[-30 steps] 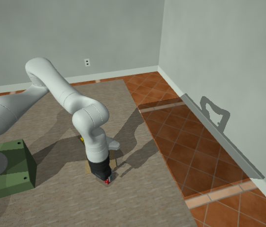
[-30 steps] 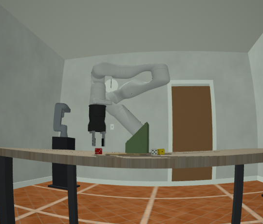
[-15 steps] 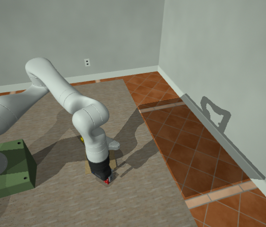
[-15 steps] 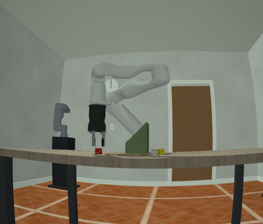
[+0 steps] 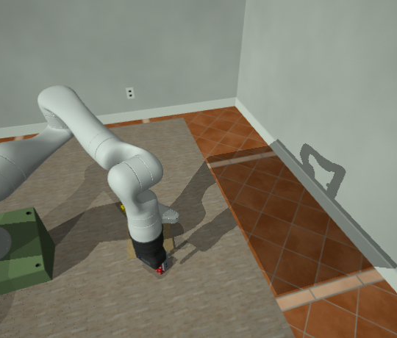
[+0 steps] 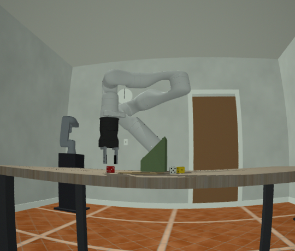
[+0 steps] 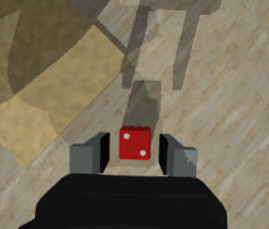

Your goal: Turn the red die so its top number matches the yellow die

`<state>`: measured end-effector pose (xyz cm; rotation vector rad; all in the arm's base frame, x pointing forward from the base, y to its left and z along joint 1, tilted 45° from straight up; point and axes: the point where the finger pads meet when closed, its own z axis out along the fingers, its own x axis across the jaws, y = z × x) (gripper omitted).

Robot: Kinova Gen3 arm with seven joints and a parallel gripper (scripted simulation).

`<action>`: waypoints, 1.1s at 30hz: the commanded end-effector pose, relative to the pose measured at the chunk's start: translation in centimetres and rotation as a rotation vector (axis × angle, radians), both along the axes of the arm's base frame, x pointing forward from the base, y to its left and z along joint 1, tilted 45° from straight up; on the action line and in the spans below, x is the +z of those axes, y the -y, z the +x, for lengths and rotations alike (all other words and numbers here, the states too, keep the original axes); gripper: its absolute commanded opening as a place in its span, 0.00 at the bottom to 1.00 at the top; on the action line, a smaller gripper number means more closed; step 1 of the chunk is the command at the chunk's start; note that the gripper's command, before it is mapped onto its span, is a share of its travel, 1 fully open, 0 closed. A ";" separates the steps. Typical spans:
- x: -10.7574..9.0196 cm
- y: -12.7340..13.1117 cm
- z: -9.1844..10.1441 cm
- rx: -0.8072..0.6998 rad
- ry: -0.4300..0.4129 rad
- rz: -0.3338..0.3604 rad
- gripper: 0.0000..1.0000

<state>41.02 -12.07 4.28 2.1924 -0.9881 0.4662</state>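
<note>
The red die (image 5: 159, 270) (image 6: 110, 169) (image 7: 134, 144) lies on the table, off the mat (image 5: 131, 250) (image 7: 72, 95). Its top face shows two pips in the wrist view. My gripper (image 6: 110, 162) (image 7: 134, 147) is open and points straight down. Its fingertips are just above the red die, one to each side of it, with gaps. The yellow die (image 5: 122, 208) (image 6: 181, 169) shows one pip on a side face in the exterior view; its top number cannot be read. The white die (image 6: 172, 170) shows five pips on a side face there; the arm seems to hide it in the top view.
The green arm base (image 5: 14, 250) (image 6: 156, 159) stands on the table (image 5: 201, 294) (image 6: 226, 175). The white and yellow dice appear side by side in the exterior view, far to the right of the red die. The arm covers part of the mat in the top view.
</note>
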 end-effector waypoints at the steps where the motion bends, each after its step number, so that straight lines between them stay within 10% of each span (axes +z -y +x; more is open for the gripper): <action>1: 0.0 0.0 0.2 0.008 -0.001 -0.001 0.79; 33: -2.1 2.1 0.4 0.008 -0.001 -0.001 0.79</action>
